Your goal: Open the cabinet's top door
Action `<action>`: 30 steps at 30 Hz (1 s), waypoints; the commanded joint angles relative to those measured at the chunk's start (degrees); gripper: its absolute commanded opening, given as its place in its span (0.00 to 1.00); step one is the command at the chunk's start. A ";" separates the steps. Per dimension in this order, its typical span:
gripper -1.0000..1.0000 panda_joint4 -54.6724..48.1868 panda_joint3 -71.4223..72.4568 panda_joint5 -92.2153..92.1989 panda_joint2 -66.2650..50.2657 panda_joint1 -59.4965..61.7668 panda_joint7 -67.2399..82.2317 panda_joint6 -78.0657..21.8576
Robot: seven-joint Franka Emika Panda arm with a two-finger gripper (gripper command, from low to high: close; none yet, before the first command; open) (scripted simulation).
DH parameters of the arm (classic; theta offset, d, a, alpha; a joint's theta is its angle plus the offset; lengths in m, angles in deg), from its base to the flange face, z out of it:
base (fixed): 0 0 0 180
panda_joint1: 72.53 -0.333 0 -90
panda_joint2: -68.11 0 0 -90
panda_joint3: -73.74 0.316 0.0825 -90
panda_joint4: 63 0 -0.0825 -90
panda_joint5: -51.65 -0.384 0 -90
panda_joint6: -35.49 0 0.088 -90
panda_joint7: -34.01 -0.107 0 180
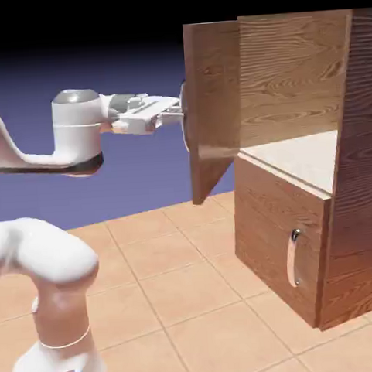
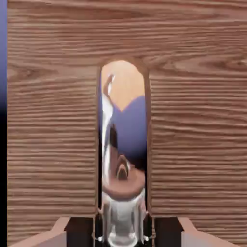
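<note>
Exterior view, top door [image 1: 214, 110]: swung wide open, from where I stand; arm [image 1: 77, 130] on its left.
Cabinet [image 1: 285, 237]: at right, pale shelf [image 1: 296, 155] exposed.
Lower door [image 1: 274, 238]: closed, below the shelf, curved handle [image 1: 292, 258].
Floor [image 1: 188, 290]: tiled.
Hand view, gripper [image 2: 123, 233]: clamped on the silver door handle [image 2: 123, 144].
Surroundings: wood grain both sides; blue-violet backdrop [image 2: 3, 53] at left edge.

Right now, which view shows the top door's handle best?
The hand view: the silver handle fills its middle, facing the camera, with the tool closed on its lower part. The exterior view shows only a thin edge of it beyond the swung-open door.
</note>
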 commanded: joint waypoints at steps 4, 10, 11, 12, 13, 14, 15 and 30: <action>0.00 -4.37 8.31 -7.44 -4.80 1.44 -1.35 -8.83; 0.00 -14.25 20.76 -16.51 -14.35 6.90 -4.20 -22.83; 0.00 -16.19 22.84 -17.69 -16.09 8.19 -4.75 -25.20; 0.00 -18.17 24.92 -18.75 -17.86 9.57 -5.31 -27.56; 0.00 -20.19 26.99 -19.71 -19.62 11.02 -5.90 -29.90; 0.00 -22.23 29.07 -20.56 -21.39 12.54 -6.50 -32.22; 0.00 -24.26 31.14 -21.30 -23.14 14.12 -7.11 -34.51; 0.00 -46.29 62.19 -24.81 -41.00 41.02 -14.75 -57.69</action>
